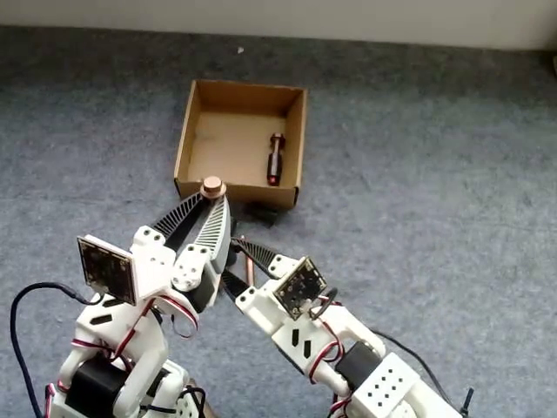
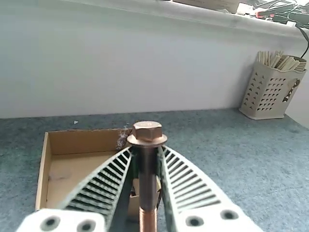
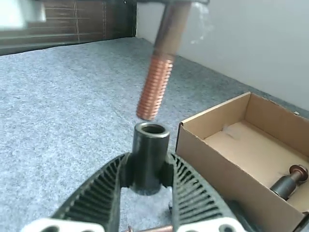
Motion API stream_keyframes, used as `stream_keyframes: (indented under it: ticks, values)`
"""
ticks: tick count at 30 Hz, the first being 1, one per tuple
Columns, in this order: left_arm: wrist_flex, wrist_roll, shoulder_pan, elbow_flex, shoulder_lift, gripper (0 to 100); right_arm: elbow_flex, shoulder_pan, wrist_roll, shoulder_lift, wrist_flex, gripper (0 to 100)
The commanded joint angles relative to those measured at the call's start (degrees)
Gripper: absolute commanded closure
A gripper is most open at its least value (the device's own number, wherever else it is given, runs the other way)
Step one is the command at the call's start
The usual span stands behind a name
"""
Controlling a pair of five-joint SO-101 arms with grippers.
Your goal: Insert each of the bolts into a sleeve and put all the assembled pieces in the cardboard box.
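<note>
left fingers (image 2: 115, 170) clamp bolt (image 2: 147, 135), tip just above sleeve (image 3: 151, 147) gripped by right fingers (image 3: 110, 181); one assembled piece (image 1: 276, 158) in cardboard box (image 1: 186, 131).

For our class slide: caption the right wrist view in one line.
Right gripper holds a sleeve upright; a bolt hangs tip-down above its mouth, beside the cardboard box.

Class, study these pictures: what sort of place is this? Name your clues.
Probably an indoor hobby or lab room, not a factory: grey carpet serves as the work surface, a plain white wall stands behind, and a perforated holder of wooden sticks sits by it.
</note>
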Motion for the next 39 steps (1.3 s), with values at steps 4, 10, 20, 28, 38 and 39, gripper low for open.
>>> stream_keyframes:
  ticks: [4, 10, 20, 28, 38, 39]
  values:
    - [-4.0, -1.2, 0.2, 2.4, -0.6, 99, 6.2, -0.3, 0.8, -1.1, -0.2, 99.4]
    - [-5.5, -2.6, 0.2, 5.6, -0.6, 99, 6.2, 0.0, 0.8, -1.1, -0.4, 99.4]
    - [-0.9, -2.7, 0.7, 5.5, -0.7, 99, 6.2, 4.6, -0.4, -11.0, 3.8, 99.4]
    - [1.9, -8.9, 0.8, 5.8, -0.6, 98, 6.1, 5.3, -6.0, -24.4, 16.3, 99.4]
    - [9.7, -10.7, 3.3, 4.3, -0.6, 76, 6.0, 6.5, -6.0, -25.1, 19.7, 99.4]
    - [10.3, -10.7, 3.3, 3.6, -0.6, 76, 6.0, 7.7, -6.0, -25.1, 20.5, 99.4]
